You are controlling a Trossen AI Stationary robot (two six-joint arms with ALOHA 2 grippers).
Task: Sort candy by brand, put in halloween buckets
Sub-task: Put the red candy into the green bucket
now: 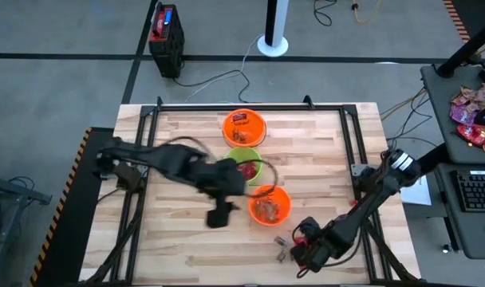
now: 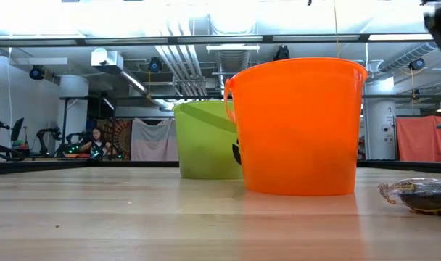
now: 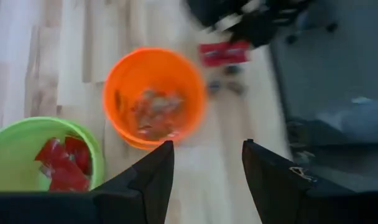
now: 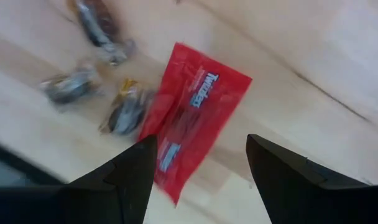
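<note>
Three buckets stand in a row on the table: a far orange bucket [image 1: 244, 126] with a red packet inside, a green bucket [image 1: 244, 163] [image 3: 27, 134] holding red packets [image 3: 61, 162], and a near orange bucket [image 1: 270, 204] [image 3: 153, 93] [image 2: 297, 127] holding brownish sweets. My left gripper [image 1: 219, 214] [image 3: 207, 149] is open, above the table beside the near orange bucket. My right gripper [image 1: 305, 241] [image 4: 201, 140] is open over a flat red packet [image 4: 195, 109] lying on the table. Three dark wrapped pieces [image 4: 124, 112] lie beside the packet.
A dark wrapped piece [image 2: 423, 194] lies on the wood to the right of the near orange bucket in the low view. A black metal frame [image 1: 250, 106] runs around the table top. Bare wood [image 1: 171, 247] lies toward the near left.
</note>
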